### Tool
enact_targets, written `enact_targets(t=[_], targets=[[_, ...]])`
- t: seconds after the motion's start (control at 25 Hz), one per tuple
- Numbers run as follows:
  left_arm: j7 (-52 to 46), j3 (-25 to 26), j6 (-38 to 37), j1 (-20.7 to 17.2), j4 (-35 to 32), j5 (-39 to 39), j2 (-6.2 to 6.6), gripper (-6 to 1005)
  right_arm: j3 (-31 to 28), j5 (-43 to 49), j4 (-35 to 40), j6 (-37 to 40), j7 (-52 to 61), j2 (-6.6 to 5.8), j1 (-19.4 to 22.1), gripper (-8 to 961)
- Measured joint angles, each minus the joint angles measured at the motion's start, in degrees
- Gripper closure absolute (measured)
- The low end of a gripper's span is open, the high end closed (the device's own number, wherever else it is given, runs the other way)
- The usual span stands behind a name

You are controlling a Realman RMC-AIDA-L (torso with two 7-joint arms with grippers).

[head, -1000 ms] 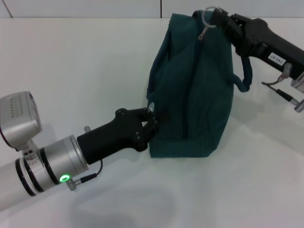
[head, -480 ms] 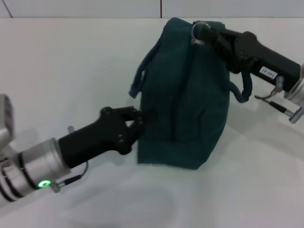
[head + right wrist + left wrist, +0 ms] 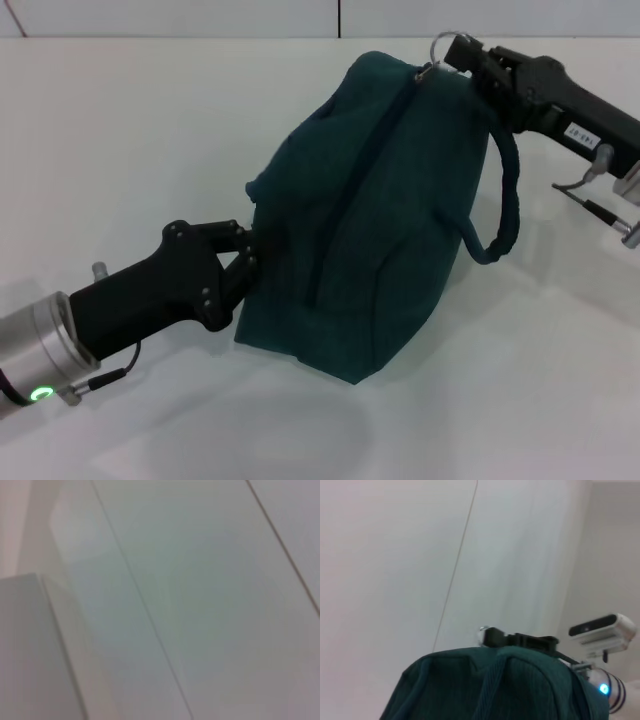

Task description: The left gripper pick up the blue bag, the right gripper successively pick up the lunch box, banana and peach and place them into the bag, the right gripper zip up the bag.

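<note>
So the blue bag (image 3: 370, 210) is sitting on the white table (image 3: 150, 140), leaning over, with its long axis running diagonally: the near bottom corner is down toward the left arm and the zipper end points up and away toward the right arm. The zipper line runs along that same diagonal and looks done up.

The left gripper (image 3: 238, 262) is at the bag's near-left end with its jaws pinched onto the fabric there. The right gripper (image 3: 468, 58) is at the far top end, jaws closed on the silver ring pull (image 3: 443, 45). One loop handle (image 3: 498, 205) hangs off the right side of the bag.

The left wrist view looks along the bag from the other end, so you get the bag's top hump and a handle strap, plus the right gripper's claw poking over the far edge. The right wrist view only shows pale blank surfaces, no bag at all.
</note>
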State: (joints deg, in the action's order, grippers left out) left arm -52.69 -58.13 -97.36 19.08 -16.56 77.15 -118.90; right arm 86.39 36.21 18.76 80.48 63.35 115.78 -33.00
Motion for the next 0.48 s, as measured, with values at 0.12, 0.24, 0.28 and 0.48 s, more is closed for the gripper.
enact_targets(t=[0.12, 0.24, 0.28, 0.48], targets=[[0.0, -0.1, 0.2, 0.2, 0.0, 0.5, 0.00, 932, -0.1, 0.0, 0.2, -2.4, -0.1, -0.04, -0.1, 939], [0.0, -0.1, 0.2, 0.4, 0.0, 0.5, -0.04, 925, -0.1, 0.2, -0.1, -3.1, -0.3, -0.05, -0.2, 939], [0.0, -0.1, 0.2, 0.4, -0.1, 0.5, -0.04, 923, -0.1, 0.3, -0.2, -3.3, -0.6, -0.03, -0.1, 939], [0.0, -0.2, 0.0, 0.5, -0.1, 0.6, 0.03, 911, -0.7, -0.4, -0.2, -6.4, -3.1, 0.18, 0.5, 938]])
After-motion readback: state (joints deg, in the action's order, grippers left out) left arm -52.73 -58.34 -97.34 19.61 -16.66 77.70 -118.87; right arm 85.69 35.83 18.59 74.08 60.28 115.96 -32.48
